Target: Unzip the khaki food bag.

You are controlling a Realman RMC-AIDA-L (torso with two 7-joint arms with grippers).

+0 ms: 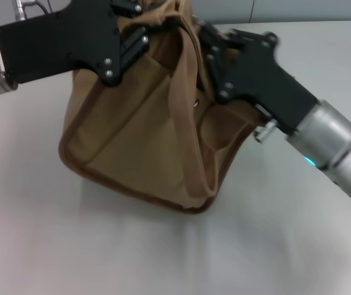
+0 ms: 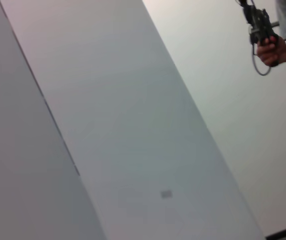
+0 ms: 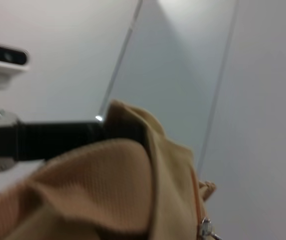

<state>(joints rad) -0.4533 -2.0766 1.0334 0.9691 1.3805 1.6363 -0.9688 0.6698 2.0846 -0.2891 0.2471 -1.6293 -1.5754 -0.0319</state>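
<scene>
The khaki food bag (image 1: 138,135) stands tilted on the white table (image 1: 273,246), its near side and one wide strap handle (image 1: 184,123) facing me, with the silver snap button (image 1: 195,103) beside the strap. My left gripper (image 1: 139,18) is at the bag's top left edge, shut on the fabric. My right gripper (image 1: 203,34) is at the top right edge, its tips hidden behind fabric. The right wrist view shows bunched tan fabric (image 3: 107,190), a metal zipper pull (image 3: 205,229) and the left arm (image 3: 57,140). The zipper line is hidden in the head view.
The left wrist view shows only wall panels and, far off, a person's hand (image 2: 270,50) holding a device. A grey wall runs along the table's far edge (image 1: 298,18). Bare table lies in front of the bag.
</scene>
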